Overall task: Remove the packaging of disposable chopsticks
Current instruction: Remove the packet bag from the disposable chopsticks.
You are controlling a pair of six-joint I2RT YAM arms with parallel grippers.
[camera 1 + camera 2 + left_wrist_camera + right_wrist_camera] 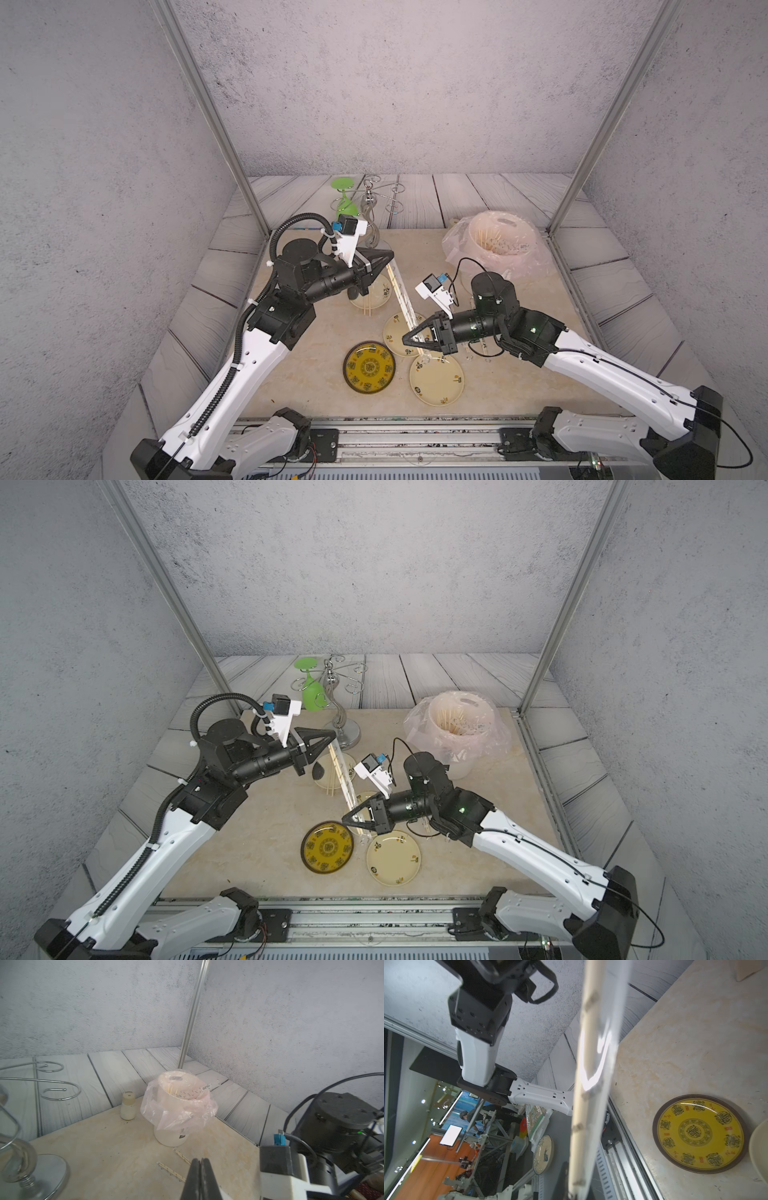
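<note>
One pair of disposable chopsticks point(402, 305) hangs above the plates, still inside its clear packaging point(347, 785), slanting between my two grippers. My left gripper point(390, 256) is shut on the far upper end of the packaging. In the left wrist view its jaws are pressed together point(200, 1161). My right gripper point(405, 338) is shut near the lower end, pinching the sticks through the sleeve. In the right wrist view the sleeved sticks point(588, 1084) run close past the lens and hide the jaws. A bare pair point(365, 308) lies on a cream plate point(380, 297).
Under the arms lie a yellow patterned plate point(369, 368) and two more cream plates point(436, 380) point(392, 332). A white bin with a pinkish bag point(496, 243) stands back right. A wire glass rack point(372, 199) holds a green glass point(345, 199). Two wrapped pairs point(171, 1172) lie near the bin.
</note>
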